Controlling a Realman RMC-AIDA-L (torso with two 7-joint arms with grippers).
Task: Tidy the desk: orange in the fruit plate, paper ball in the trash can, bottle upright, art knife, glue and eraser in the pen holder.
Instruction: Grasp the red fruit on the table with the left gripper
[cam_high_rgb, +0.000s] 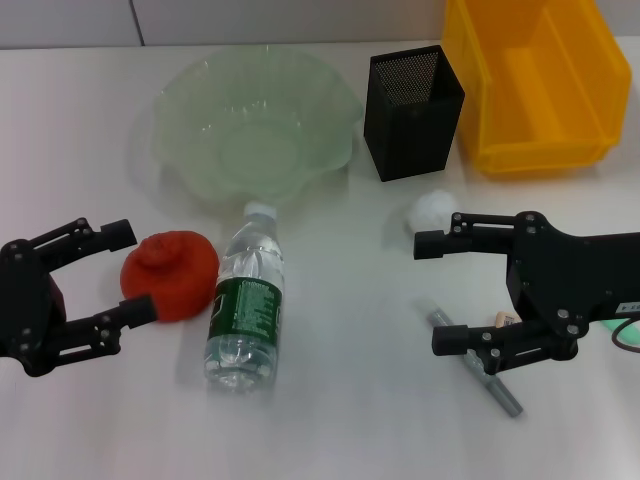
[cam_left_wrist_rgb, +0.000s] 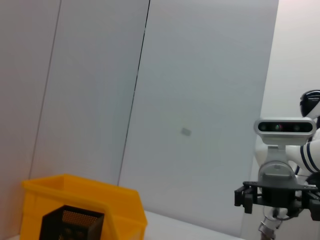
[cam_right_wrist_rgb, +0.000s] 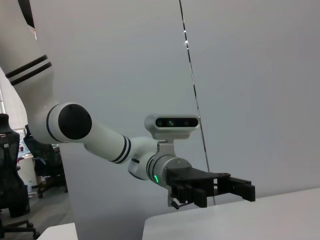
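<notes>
**Ana:** Head view first: where do the grippers sit?

**Ben:** The left gripper is raised over the near left of the white table, its two fingers spread wide with nothing between them. The orange shows right at the fingertips from this angle; the lower one is well above it, not touching it. The right gripper is at the near right, fingers also wide apart and holding nothing.

**Ana:** And the rest of the task's things?

**Ben:** The bottle lies on its side just right of the orange, white cap pointing toward the fruit plate, which stands at the back left. The cap nearly reaches the plate's wavy rim. The black mesh pen holder stands upright to the right of the plate, and the yellow trash can is beside it at the back right corner. The paper ball rests on the table in front of the pen holder, just above the right gripper's upper finger.

**Ana:** Anything under the right gripper?

**Ben:** A grey stick-like item lies slanted beneath the lower finger, and a small tan block, the eraser, peeks out between the fingers by the gripper body.

**Ana:** The wrist views?

**Ben:** The left wrist view catches the trash can, the pen holder before it, and the right gripper farther off. The right wrist view shows the left gripper over the table edge.
</notes>
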